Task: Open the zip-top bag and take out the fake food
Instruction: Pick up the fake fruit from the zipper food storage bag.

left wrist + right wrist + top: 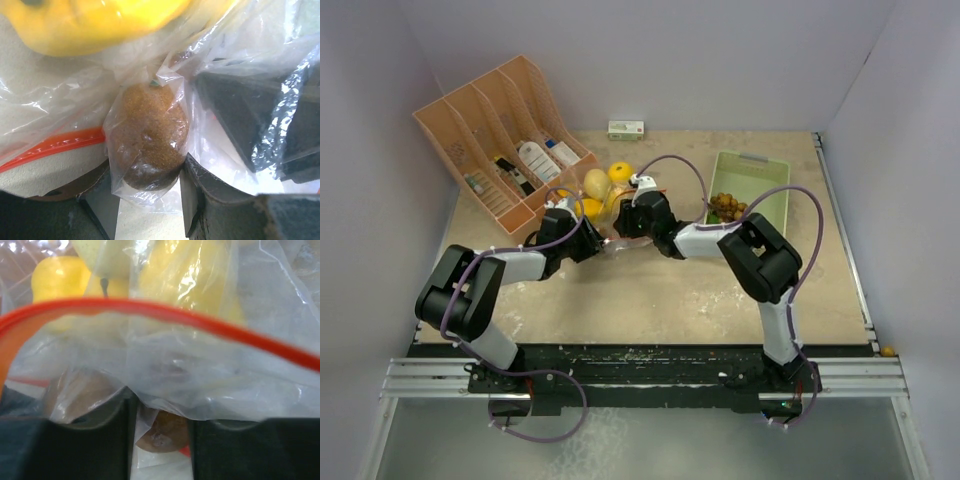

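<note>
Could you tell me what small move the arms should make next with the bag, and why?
Probably draw the right gripper slightly away from the left gripper, stretching the bag. The brown lump between the left one's fingers is wrapped in film, and yellow pieces sit behind the orange zip strip, so nothing can come out yet.

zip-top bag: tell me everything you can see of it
The zip-top bag is clear, crinkled, glossy film with an orange-red zip strip along its mouth. It lies on the table between both grippers, holding yellow pieces and a brown lump. The left gripper grips the film-wrapped lump; film drapes over the right gripper. Whether the right one grips, or the zip is open, is unclear.
</note>
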`<move>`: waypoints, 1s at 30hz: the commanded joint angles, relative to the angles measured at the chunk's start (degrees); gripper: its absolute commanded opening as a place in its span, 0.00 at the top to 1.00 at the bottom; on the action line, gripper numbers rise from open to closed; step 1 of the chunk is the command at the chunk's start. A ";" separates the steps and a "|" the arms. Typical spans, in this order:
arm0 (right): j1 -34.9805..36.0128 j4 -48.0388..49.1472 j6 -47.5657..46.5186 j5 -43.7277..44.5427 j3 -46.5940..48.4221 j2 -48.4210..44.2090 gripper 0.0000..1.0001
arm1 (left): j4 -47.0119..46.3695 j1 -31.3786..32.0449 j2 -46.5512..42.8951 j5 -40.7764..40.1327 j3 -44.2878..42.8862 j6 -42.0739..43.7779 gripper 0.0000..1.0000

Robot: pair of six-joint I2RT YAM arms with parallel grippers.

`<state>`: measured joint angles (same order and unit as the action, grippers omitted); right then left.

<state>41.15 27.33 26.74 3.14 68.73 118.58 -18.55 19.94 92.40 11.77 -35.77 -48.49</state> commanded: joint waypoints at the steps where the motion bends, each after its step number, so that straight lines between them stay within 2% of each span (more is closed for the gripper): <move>1: 0.51 -5.83 -0.42 2.83 -5.69 -2.39 0.68 | 1.75 -0.06 0.77 -0.08 -0.44 1.31 0.66; 3: 0.51 -6.81 0.64 2.57 -7.86 -5.47 0.78 | 1.76 -0.06 0.98 0.05 -0.62 1.21 0.66; 6: 0.49 -9.28 0.34 4.45 -10.27 -10.11 0.81 | 1.71 -0.07 1.28 0.10 -0.62 1.16 0.66; 8: 0.51 -10.37 -0.42 6.54 -13.06 -13.84 0.79 | 1.68 -0.07 1.37 0.10 -0.61 1.12 0.66; 11: 0.43 -10.93 -0.94 8.02 -14.91 -18.05 0.69 | 1.52 -0.06 1.64 0.22 -0.61 1.17 0.66; 15: 0.42 -10.73 -0.70 7.85 -15.14 -19.74 0.67 | 1.52 -0.05 1.99 0.35 -0.57 1.03 0.66; 17: 0.41 -10.07 -0.70 7.12 -14.92 -19.00 0.74 | 1.52 -0.07 1.78 0.17 -0.45 1.07 0.66; 21: 0.47 -8.63 -0.77 6.45 -13.11 -14.61 1.00 | 1.58 -0.08 1.41 0.01 -0.39 1.05 0.66; 24: 0.49 -9.12 -1.17 6.62 -9.97 -10.61 1.00 | 1.74 -0.04 1.39 -0.21 -0.32 1.12 0.66; 30: 0.51 -6.08 -2.63 4.80 -7.96 -9.17 1.00 | 1.52 -0.04 1.62 -0.08 -0.28 1.05 0.66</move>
<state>41.67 19.09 26.15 8.40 58.33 109.21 -19.07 19.94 92.90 12.97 -35.81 -48.47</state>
